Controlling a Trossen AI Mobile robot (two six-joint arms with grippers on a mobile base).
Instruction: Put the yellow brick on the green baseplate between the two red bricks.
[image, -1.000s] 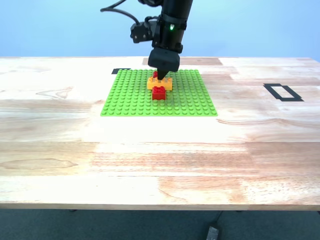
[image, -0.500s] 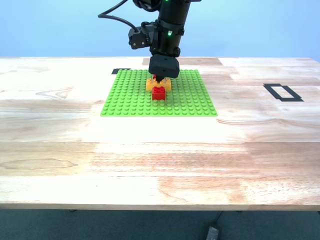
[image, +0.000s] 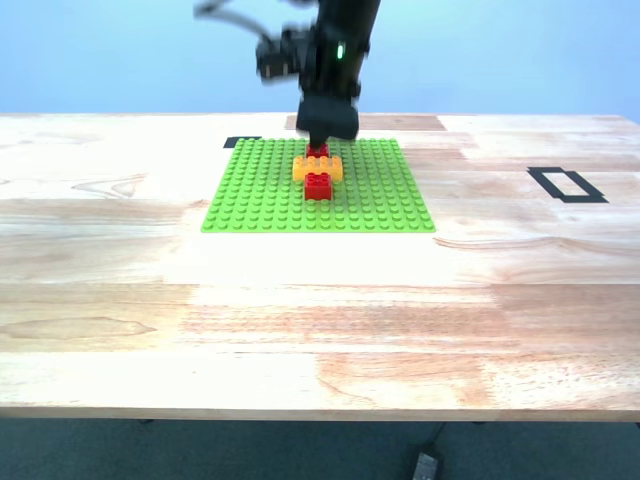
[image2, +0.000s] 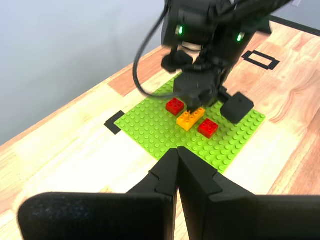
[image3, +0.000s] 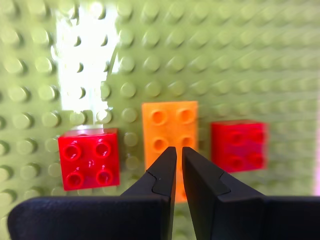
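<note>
Exterior view: the yellow brick (image: 318, 167) sits on the green baseplate (image: 260, 195) between the two red bricks (image: 318, 186).

First wrist view: my first gripper (image2: 177, 155) is pinched empty, far off.

Second wrist view: my second gripper (image3: 179, 155) hangs above the brick, pinched empty.

Lab-like test space: taped wooden table (image: 320, 300), plain blue backdrop (image: 500, 50).

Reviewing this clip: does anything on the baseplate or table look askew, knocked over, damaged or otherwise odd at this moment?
Nothing stands out. The yellow-orange studded brick sits flat on the lime-green studded baseplate, between the two red square bricks, square to the stud grid. My second gripper hovers above it, jaws nearly shut, holding nothing.
</note>
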